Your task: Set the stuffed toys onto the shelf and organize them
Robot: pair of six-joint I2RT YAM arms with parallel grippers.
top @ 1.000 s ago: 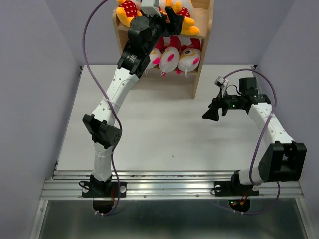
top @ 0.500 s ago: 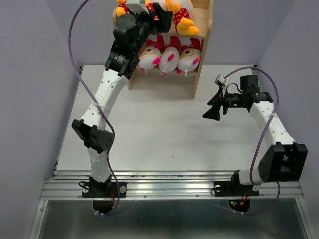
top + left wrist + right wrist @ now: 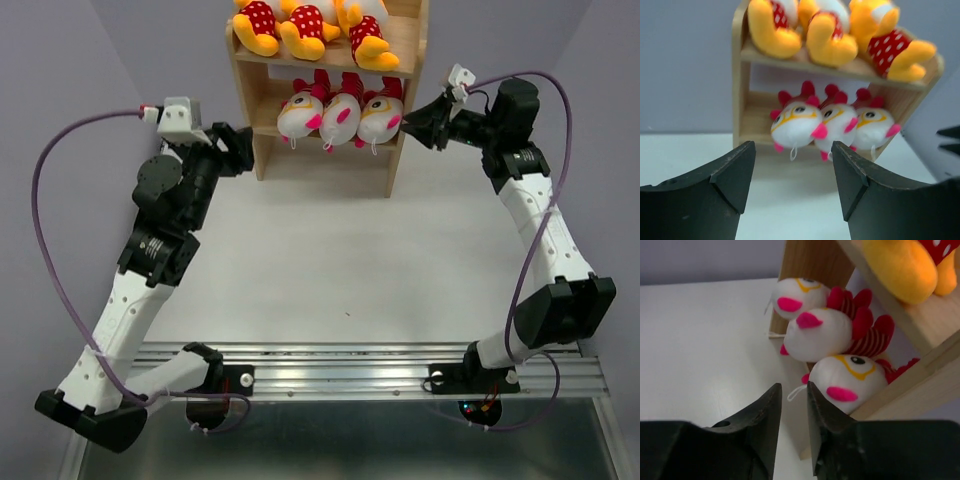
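Six stuffed toys (image 3: pixel 338 118) already sit on the shelf (image 3: pixel 395 165) at the far edge of the table (image 3: pixel 330 260) in the overhead view. Three yellow ones lie on the upper board and three white-headed ones on the board below, their heads hanging over its front lip. The left gripper (image 3: pixel 240 150) hovers off the shelf's left side panel and the right gripper (image 3: pixel 408 118) is close to its right one.

From the left wrist, the jaws stand wide apart and empty, facing the shelf front from well back.

From the right wrist, the jaws are a narrow slit apart, pinching nothing. Their tips are just beside the nearest white-headed toy (image 3: pixel 845 382); whether they touch it is hard to tell from this angle.

The toys look light, soft and squashy, so a grip would likely sink in and hold without harm. For any straightening, the round head or plump body seems the best hold. Thin ears and dangling loops would probably slip.
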